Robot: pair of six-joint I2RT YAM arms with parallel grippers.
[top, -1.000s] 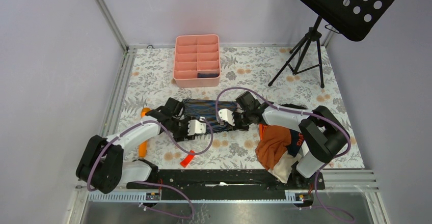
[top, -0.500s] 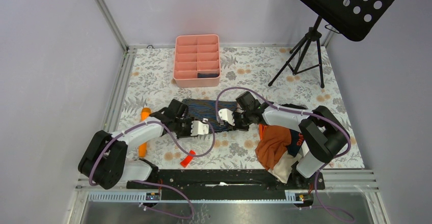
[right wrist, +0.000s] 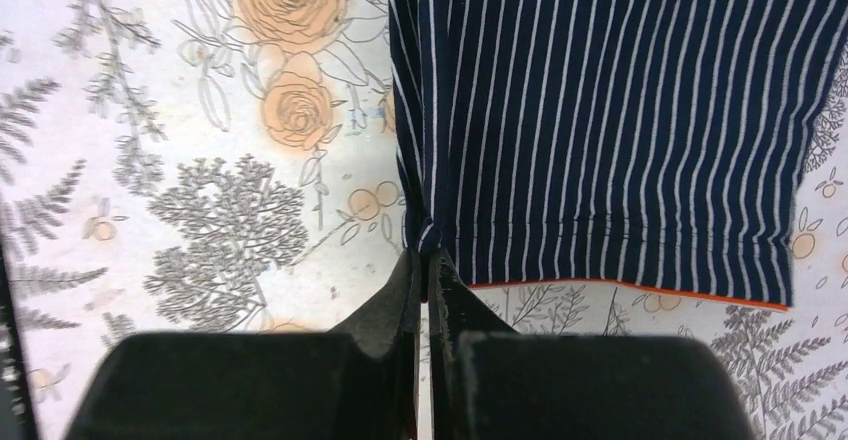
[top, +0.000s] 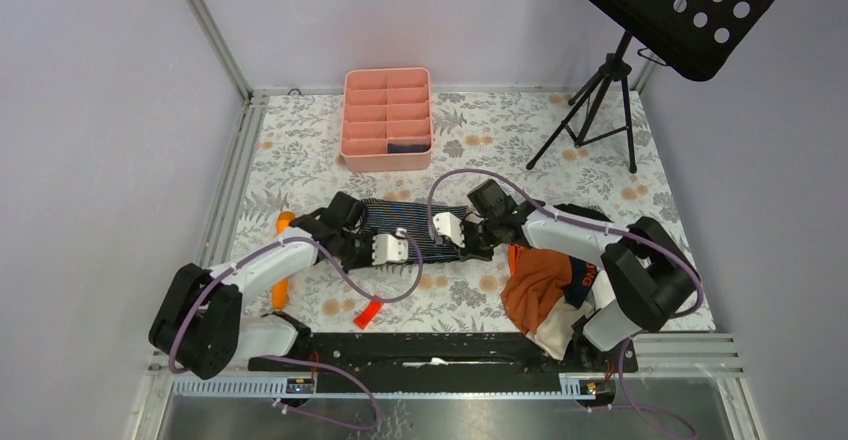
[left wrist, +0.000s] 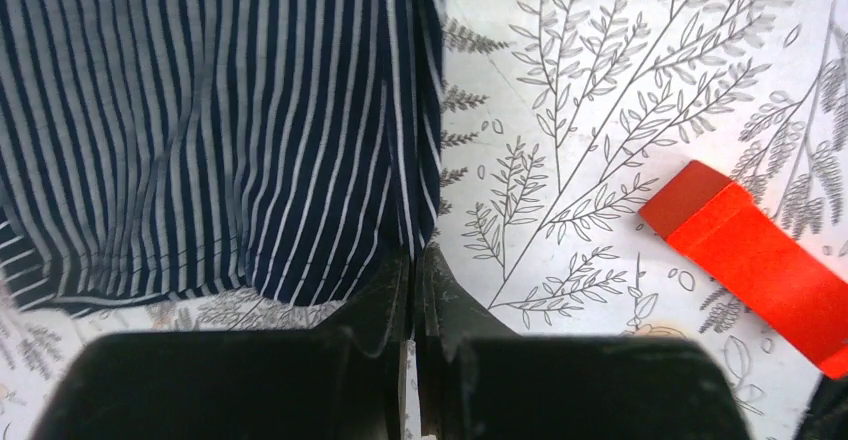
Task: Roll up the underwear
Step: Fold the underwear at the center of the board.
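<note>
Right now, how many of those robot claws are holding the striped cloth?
2. The left gripper is shut on one corner of the striped underwear. The right gripper is shut on a corner at the opposite end. No other claw is in view.

Striped underwear [top: 412,222] lies spread flat near the middle of the floral desk. It is dark navy cloth with thin white stripes, which run from its left end to its right end, and a thin orange trim shows along one hem in the right wrist view. The left gripper [left wrist: 413,260] and the right gripper [right wrist: 425,260] each pinch one corner of the cloth, fingers closed tight.
</note>
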